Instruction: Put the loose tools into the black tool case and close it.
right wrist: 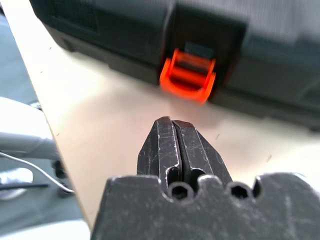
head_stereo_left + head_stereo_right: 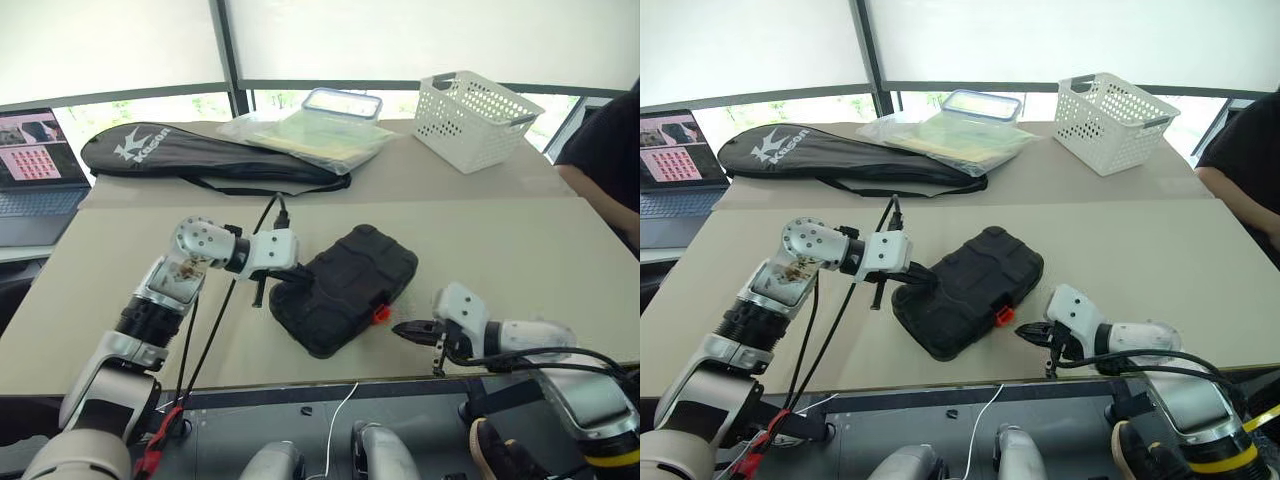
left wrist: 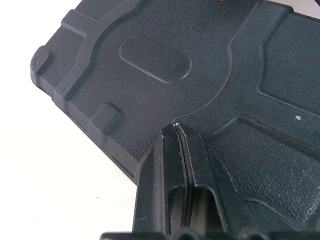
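Currently, case: the black tool case [image 2: 345, 288] is lying shut on the tan table [image 2: 520, 250], near the front edge, set at an angle, its textured lid facing up.
Latch: the small orange latch [image 1: 187, 76] is sitting on the case's front wall, on the side facing the right gripper; it is sticking out from the wall, and whether it is snapped home is not clear.
Left gripper: the left gripper [image 3: 176, 131] is pointing in from the robot's left with its two black fingers pressed together, nothing between them; the tips are lying on the lid's ribbed surface near the left corner of the case.
Right gripper: the right gripper [image 1: 172, 122] is hanging just beside the case's front-right side, clenched empty, its tips aimed at the latch but standing apart from it, with bare table between them.
Racket bag: a long black racket bag [image 2: 200, 155] is lying across the far left of the table, well apart from the case.
Basket: a white plastic basket [image 2: 472, 118] is sitting at the far right.
Bagged items: a clear plastic bag [image 2: 310, 135] with yellowish contents and a blue-rimmed lid [image 2: 342, 102] are resting between bag and basket.
Laptop: a laptop [image 2: 35, 175] is standing open at the far left.
Person: a person's dark sleeve [image 2: 605, 165] is showing at the right edge.
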Controlling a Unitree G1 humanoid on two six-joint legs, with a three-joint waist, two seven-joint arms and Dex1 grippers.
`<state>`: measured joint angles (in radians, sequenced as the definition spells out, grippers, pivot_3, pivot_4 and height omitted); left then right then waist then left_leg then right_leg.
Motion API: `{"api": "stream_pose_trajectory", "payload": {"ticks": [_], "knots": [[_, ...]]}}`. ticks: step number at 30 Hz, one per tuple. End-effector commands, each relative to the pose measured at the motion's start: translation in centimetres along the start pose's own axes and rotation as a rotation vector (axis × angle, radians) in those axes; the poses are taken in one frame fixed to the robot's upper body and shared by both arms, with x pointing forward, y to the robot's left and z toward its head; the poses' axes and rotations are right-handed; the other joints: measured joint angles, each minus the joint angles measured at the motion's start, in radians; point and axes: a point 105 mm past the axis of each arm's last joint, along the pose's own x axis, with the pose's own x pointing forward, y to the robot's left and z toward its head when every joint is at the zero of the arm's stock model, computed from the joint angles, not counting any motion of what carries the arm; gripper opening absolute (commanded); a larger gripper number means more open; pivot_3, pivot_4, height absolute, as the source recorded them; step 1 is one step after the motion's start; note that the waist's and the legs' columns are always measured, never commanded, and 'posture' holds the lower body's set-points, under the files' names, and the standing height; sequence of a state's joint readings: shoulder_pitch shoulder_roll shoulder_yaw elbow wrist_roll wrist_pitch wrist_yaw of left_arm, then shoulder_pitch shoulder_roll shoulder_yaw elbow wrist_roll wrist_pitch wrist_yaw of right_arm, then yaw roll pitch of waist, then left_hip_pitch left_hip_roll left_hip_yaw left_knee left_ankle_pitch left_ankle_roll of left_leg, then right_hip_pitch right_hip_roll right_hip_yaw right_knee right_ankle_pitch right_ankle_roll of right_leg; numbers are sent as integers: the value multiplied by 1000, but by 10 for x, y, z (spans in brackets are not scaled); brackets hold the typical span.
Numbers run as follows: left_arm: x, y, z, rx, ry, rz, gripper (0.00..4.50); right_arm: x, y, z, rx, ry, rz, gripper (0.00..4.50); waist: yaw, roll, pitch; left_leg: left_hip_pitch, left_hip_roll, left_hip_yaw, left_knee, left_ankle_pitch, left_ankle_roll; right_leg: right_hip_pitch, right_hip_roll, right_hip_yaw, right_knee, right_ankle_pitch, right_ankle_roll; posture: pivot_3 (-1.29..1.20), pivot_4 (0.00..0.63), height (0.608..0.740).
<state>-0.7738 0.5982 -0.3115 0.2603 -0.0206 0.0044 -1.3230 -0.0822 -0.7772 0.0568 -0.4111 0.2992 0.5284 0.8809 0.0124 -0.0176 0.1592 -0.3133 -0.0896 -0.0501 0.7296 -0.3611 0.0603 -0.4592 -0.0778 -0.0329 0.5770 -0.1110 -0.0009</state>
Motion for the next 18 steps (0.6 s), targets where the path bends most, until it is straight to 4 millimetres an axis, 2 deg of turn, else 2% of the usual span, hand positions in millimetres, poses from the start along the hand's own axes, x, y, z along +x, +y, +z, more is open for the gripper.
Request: {"api": "stream_pose_trajectory", "payload": {"ticks": [1,7,10,13,18], "knots": [[7,-12,-11,-39,35,-50,52,-1,0,7,-34,-21,-18,0,0,0,0,0,0,0,0,0,0,0,0,0,0,0,0,0,150,740],[18,-10,-3,10,27,-77,52,21,-4,-1,5,-22,-38,0,2,0,0,0,0,0,0,0,0,0,0,0,0,0,0,0,150,740],[27,-10,1,33,18,-91,52,32,-10,1,5,-28,-62,0,4,0,0,0,-1,0,0,0,0,0,0,0,0,0,0,0,150,740],[36,-12,1,86,34,-112,52,35,-12,18,-7,-82,-71,0,2,0,0,-1,-1,0,0,0,0,0,0,0,0,0,0,0,150,740],[47,-19,-3,145,52,-149,52,23,-18,42,-5,-155,-98,0,-1,0,0,0,0,0,-1,0,0,-1,0,2,0,0,0,0,150,740]]}}
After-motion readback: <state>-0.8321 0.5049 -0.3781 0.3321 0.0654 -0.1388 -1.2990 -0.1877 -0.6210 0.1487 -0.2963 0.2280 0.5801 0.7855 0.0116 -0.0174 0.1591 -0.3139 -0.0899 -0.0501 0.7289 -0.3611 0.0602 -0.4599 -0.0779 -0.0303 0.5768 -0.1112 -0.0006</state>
